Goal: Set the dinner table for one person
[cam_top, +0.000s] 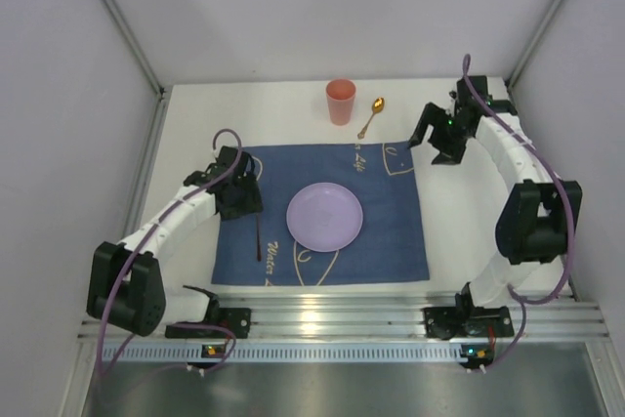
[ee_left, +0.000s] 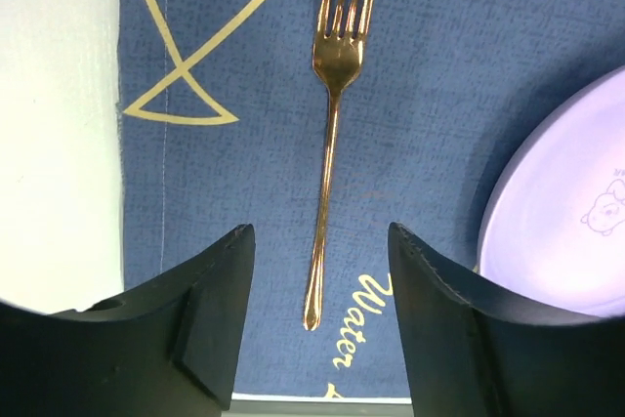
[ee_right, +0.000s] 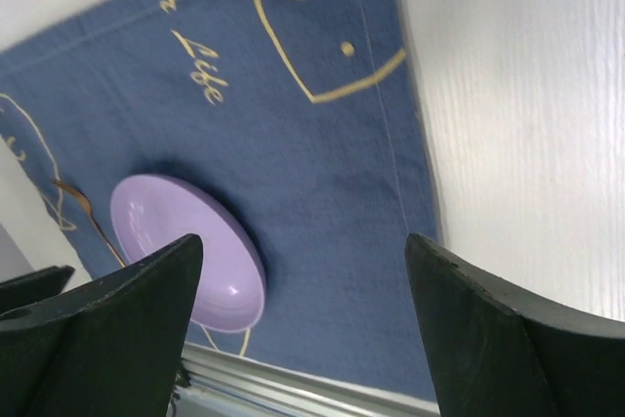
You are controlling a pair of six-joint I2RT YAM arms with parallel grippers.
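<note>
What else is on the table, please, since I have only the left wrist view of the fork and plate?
Observer: A pink cup stands upright on the bare dinner table, beyond the far edge of the placemat.
Operator: Is there a spoon?
Observer: Yes, a gold spoon lies just right of the cup, off the placemat.
Operator: And on the right?
Observer: The right fingers hover open by the placemat's far right corner, holding nothing.
</note>
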